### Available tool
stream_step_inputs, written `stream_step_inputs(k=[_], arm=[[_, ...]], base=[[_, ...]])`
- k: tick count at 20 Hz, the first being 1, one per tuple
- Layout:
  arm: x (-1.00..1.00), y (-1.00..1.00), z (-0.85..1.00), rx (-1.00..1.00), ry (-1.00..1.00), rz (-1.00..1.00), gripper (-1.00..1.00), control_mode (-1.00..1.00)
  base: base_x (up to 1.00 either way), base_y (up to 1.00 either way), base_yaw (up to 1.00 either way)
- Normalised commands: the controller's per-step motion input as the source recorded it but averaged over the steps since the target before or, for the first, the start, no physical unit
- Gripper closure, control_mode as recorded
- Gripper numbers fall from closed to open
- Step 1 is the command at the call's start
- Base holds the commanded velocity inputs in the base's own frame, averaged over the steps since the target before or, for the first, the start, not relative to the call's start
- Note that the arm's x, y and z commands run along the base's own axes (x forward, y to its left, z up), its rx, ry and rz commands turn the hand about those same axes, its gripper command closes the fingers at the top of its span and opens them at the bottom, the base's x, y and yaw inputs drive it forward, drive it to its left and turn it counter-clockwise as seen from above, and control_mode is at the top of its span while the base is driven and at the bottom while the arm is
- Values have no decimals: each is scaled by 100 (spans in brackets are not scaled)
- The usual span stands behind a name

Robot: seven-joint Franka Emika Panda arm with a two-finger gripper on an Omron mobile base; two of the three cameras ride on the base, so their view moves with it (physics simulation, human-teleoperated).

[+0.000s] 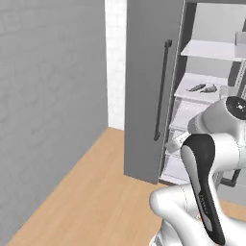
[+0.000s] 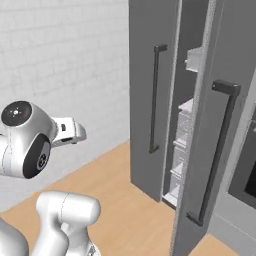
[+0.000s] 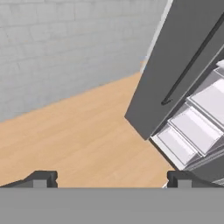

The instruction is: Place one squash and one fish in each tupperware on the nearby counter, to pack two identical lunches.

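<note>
Two slender dark grey fish (image 1: 196,87) (image 1: 209,89) lie side by side on a white shelf inside the open fridge, in the left base view. My gripper (image 3: 111,181) is open with nothing between its fingertips (image 3: 42,179). It hangs over the wooden floor and looks down at the foot of the fridge. It is well short of the shelf with the fish. The squash, the tupperware and the counter are out of view.
The grey fridge stands open: its left door (image 1: 144,96) with a long black handle (image 1: 162,91), its right door (image 2: 220,150) swung out. White shelves and drawers (image 3: 192,129) fill the inside. A grey brick wall (image 1: 48,105) runs on the left, with wooden floor (image 1: 91,202) below.
</note>
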Motion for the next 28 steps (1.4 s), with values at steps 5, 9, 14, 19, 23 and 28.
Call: stream_step_inputs(k=[5,9,14,19,23,28], arm=[[0,0,0,0,0,0,-100,100],[0,0,0,0,0,0,-100,100],[0,0,0,0,0,0,-100,100],[0,0,0,0,0,0,-100,100],[0,0,0,0,0,0,-100,100],[0,0,0,0,0,0,-100,100]], base=[[63,18,-56],[63,2,-57],[78,44,-51],[70,68,-44],[53,28,-42],[43,0,-35]])
